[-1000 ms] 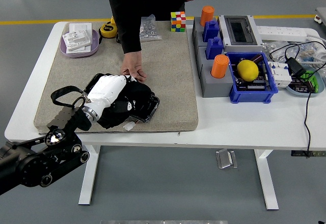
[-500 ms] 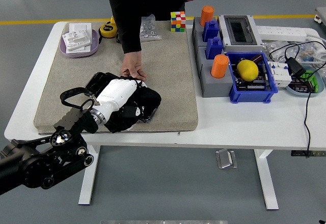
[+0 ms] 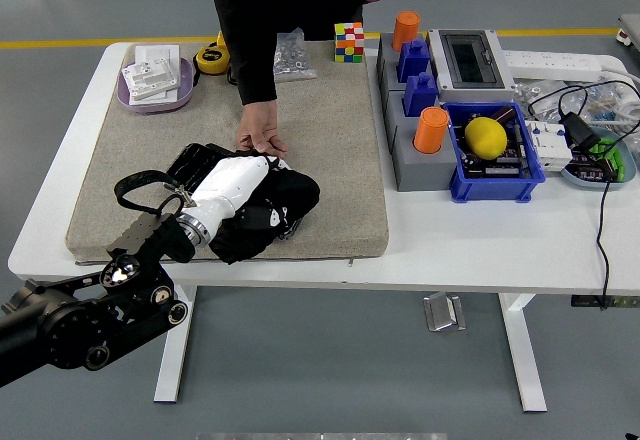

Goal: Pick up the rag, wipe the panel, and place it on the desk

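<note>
Under left hand fingers: black rag, bunched.

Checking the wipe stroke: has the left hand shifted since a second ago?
Yes. The left hand, on the black rag, has moved right, toward the grey mat's right edge.
</note>
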### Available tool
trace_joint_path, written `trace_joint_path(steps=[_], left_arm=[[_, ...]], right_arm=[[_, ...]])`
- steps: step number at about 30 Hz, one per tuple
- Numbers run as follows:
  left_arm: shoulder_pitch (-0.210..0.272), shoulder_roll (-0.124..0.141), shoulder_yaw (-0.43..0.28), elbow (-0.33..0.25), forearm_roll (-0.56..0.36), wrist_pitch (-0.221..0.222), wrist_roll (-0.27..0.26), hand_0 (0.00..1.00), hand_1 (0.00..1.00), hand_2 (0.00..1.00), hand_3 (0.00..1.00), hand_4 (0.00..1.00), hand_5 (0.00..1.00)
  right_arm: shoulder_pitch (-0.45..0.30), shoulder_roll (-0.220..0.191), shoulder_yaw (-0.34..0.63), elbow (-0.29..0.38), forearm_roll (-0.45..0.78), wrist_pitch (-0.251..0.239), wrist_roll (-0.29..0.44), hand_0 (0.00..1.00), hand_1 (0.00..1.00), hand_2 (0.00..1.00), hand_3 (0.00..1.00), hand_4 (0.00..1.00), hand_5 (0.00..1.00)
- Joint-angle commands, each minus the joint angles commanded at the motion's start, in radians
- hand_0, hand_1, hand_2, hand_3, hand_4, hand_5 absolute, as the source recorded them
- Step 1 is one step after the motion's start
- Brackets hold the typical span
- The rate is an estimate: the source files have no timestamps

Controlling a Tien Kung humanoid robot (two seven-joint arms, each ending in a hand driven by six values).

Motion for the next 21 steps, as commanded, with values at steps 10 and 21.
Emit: trace_joint_path(steps=[10,21], left_arm=[[0.011,0.001,-0.027,0.04,0.039,0.011,0.006,0.249,0.37,0.468,0.285,0.002,0.002],[0.014,0.019,-0.071,0.091,0.076,0.013,0.014,0.248,0.371,0.468,0.286,0.002,0.002]], right_arm=[[-0.003,0.003,0.002,0.0,0.0,-0.001,0.0,0.716,0.593,0.66,0.576,0.98,0.528],[-0.008,0.004,0.003,0.0,-0.002,0.0,0.002,0.716,0.593,0.66,0.576,0.98,0.528]])
